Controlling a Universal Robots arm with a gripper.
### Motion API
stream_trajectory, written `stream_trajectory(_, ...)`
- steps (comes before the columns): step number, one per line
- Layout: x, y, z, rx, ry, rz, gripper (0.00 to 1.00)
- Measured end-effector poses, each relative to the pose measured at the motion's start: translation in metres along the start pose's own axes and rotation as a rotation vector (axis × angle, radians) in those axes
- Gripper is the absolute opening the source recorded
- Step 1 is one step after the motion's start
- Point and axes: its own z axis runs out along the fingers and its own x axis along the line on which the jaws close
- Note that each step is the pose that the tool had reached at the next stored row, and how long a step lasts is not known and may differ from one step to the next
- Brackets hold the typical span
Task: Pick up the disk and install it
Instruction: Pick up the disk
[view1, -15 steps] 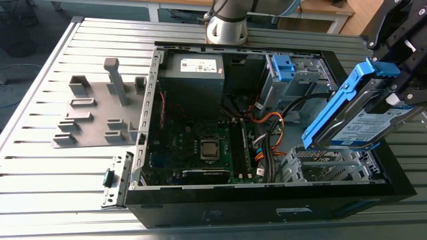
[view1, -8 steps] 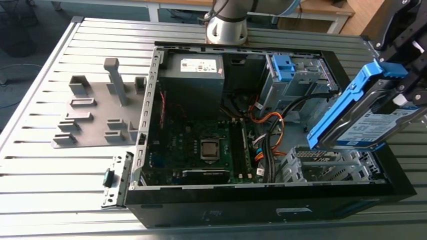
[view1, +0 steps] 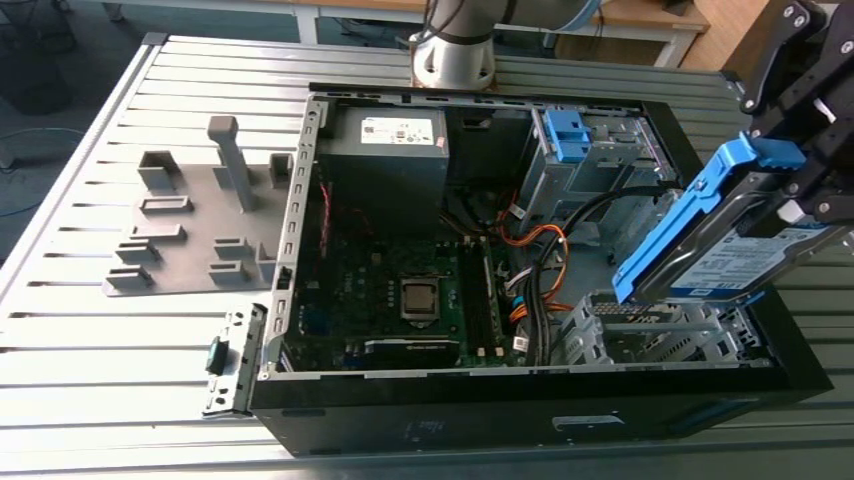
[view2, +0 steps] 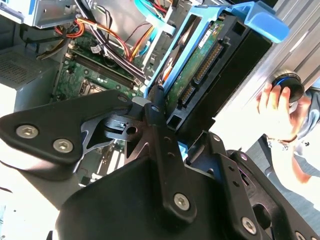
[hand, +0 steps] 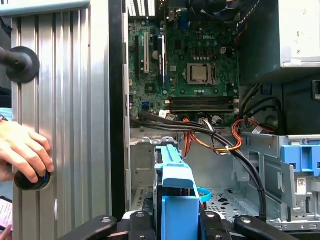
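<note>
1. The gripper (view1: 797, 195) was seen at the exterior view's right, closed on the disk (view1: 721, 235), which was held clear of every surface.
2. In the first wrist view, the gripper (hand: 175, 222) was shown with a black finger on either side of the disk's bright blue bracket (hand: 175, 200).
3. The disk was held on edge and tilted. Its labelled silver face was turned towards the exterior camera, and its blue bracket framed the upper edge.
4. In the second wrist view, the disk's (view2: 200, 75) green circuit board and connector row were exposed beside a gripper finger (view2: 156, 117).
5. The disk was positioned above the perforated metal bay (view1: 654, 335) in the near corner of the open computer case (view1: 534, 420); it was not seated in that bay.
6. The case lay on its side on a slatted metal table (view1: 80, 300), with the motherboard (view1: 387, 290), a grey power supply (view1: 387, 150) and orange and black cables (view1: 541, 250) exposed.
7. A metal drive cage (view1: 601, 165) with a small blue latch (view1: 566, 135) was seen at the far side of the case.
8. A grey fixture plate (view1: 187, 230) lay on the table, well apart from the disk.
9. A person's hand (hand: 22, 150) was rested on a black knob (hand: 27, 181) at the table's edge.
</note>
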Motion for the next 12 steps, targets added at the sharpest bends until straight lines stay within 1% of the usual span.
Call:
stream_trajectory(4,0.0,-0.003,0.0066,0.0,0.0003,0.0,0.37)
stream_trajectory(9,0.0002,-0.0035,0.0157,0.0,0.0002,0.0,0.37)
stream_trajectory(12,0.0003,-0.0036,0.0202,0.0,0.0001,0.0,0.37)
